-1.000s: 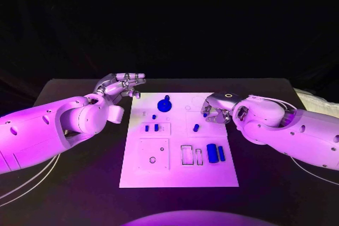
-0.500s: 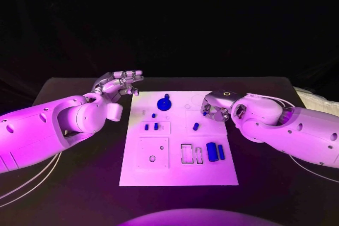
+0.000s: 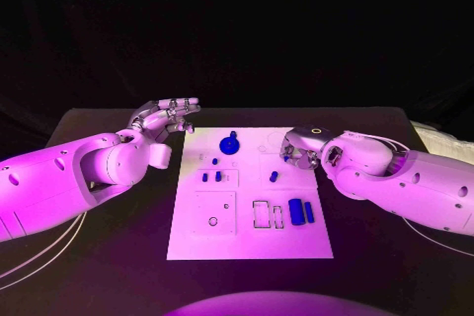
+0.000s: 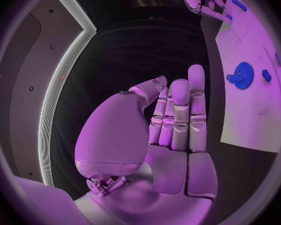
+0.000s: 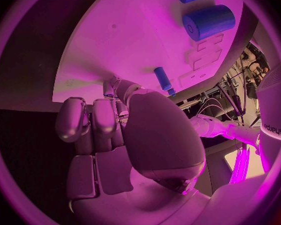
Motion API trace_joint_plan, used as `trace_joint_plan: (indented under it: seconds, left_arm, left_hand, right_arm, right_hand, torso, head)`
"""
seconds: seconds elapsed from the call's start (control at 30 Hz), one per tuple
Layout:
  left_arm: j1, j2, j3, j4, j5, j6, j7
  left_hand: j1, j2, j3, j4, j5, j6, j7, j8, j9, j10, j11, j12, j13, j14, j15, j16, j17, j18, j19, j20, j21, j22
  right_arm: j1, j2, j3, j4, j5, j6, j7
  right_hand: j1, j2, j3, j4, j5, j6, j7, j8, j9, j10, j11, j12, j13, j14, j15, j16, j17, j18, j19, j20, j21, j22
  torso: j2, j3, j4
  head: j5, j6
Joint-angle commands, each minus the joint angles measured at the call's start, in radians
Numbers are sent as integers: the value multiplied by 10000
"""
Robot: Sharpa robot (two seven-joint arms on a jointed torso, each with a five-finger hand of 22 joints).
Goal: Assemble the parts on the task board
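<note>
1. The white task board (image 3: 252, 213) is lying in the middle of the black table (image 3: 89, 261), with the two arms reaching in from either side.
2. The right hand (image 3: 299, 153) is hovering over the board's far right edge. Compared with a second ago it is sitting in nearly the same place, so it does not seem to be lifting or drawing back.
3. In the right wrist view, the right hand's fingers (image 5: 93, 120) are curling in close together beside a small blue peg (image 5: 162, 78) on the board. I cannot tell whether the fingertips are pinching anything.
4. The left hand (image 3: 170, 114) is floating off the board's far left corner, empty, with fingers straight and slightly apart. It is holding almost the same place as a second ago, shifted only a little toward the board's far edge.
5. The parts themselves are not moving. The blue gear (image 3: 229, 147) is resting near the far edge; two small pegs (image 3: 210, 179) are standing at mid-left; another peg (image 3: 274, 177) is lying at mid-right.
6. A thick blue cylinder (image 3: 295, 211) and a thinner one (image 3: 309, 214) are lying side by side near the right edge, closer to the robot.
7. My judgement: assembly is at an early stage, since most parts are lying loose, and the right hand appears to be working around the peg near it.
</note>
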Motion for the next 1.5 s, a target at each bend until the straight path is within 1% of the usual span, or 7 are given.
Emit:
trace_joint_plan:
  seconds: [0.03, 0.37, 0.7, 1.03, 1.17, 1.3, 1.5]
  left_arm:
    - [2, 19, 7, 1, 46, 56, 48]
    - [2, 69, 6, -104, 20, 144, -9]
    - [2, 96, 6, -132, 15, 171, 1]
    - [2, 152, 6, -68, 13, 162, 36]
    - [2, 173, 6, 8, -3, 147, 72]
    - [2, 198, 6, 29, -9, 156, 87]
    - [2, 198, 6, 32, -12, 179, 82]
  left_hand:
    - [52, 91, -78, -32, 0, -37, 0, -20, -7, -86, 13, 75, -12, -91, -26, 17, -38, 102, -74, -15, -68, -17]
    - [98, 93, -121, -76, -11, -51, 19, -20, -7, -133, 28, 96, -18, -138, -19, -5, -106, 102, -81, -13, -84, -27]
    - [138, 107, -137, -109, -11, -55, 24, -16, -6, -151, 32, 116, -19, -155, -18, -4, -127, 102, -82, -12, -89, -30]
    - [140, 108, -138, -111, -11, -55, 24, -16, -6, -152, 32, 117, -19, -157, -18, -5, -130, 102, -82, -12, -89, -31]
    - [183, 116, -165, -153, -7, -80, 41, -21, -9, -182, 44, 141, -22, -180, -13, -5, -165, 103, -83, -12, -94, -33]
    - [193, 114, -184, -170, -5, -114, 56, -35, -14, -213, 56, 148, -26, -187, -6, 2, -172, 101, -84, -10, -96, -33]
    - [193, 116, -195, -174, -4, -130, 64, -42, -16, -229, 64, 151, -28, -192, -3, 3, -181, 99, -84, -7, -97, -34]
  right_arm:
    - [-17, -64, 8, 181, -137, -525, -105]
    - [57, -615, 245, 1009, 151, -1114, -127]
    - [3, -558, 298, 1802, 669, -1224, 25]
    - [-511, 291, 218, 2358, 780, -980, 249]
    - [-784, 656, 133, 2350, 751, -763, 309]
    - [-1062, 937, 72, 2243, 737, -609, 369]
    - [-1262, 1167, 39, 2122, 737, -504, 434]
  right_hand:
    - [-39, 73, 37, -45, -2, 37, 39, -13, 15, 88, 2, -70, -5, 241, -61, 69, 20, 0, 44, -3, 47, 20]
    - [-154, 41, 100, -112, 1, 27, 66, -47, 18, 92, 22, -138, -53, 250, -48, 81, 23, -13, 84, 4, 86, 80]
    - [-203, 42, 157, -155, 6, 24, 81, -64, 21, 98, 32, -174, -78, 254, -39, 79, 12, -15, 95, 11, 97, 92]
    - [-242, 49, 248, -238, 24, 1, 101, -98, 20, 88, 51, -229, -114, 253, -27, 72, -6, -10, 86, 21, 90, 71]
    - [-277, 57, 284, -267, 24, -12, 113, -115, 20, 77, 63, -258, -132, 250, -18, 62, -22, -5, 72, 28, 78, 46]
    - [-300, 64, 301, -277, 24, -20, 119, -124, 19, 72, 69, -272, -140, 249, -13, 61, -25, -2, 67, 32, 73, 36]
    - [-314, 68, 311, -285, 24, -25, 123, -129, 19, 69, 72, -280, -146, 247, -10, 54, -34, 0, 61, 34, 68, 26]
  torso:
    - [1, 5, -11]
    - [0, -7, 8]
    - [9, -9, -1]
    - [15, -23, 6]
    - [9, -26, -15]
    - [9, -25, 9]
    - [11, -14, -10]
  head:
    - [13, 18]
    - [-17, 35]
    - [83, 15]
    - [322, -74]
    - [450, -106]
    - [562, -150]
    - [685, -207]
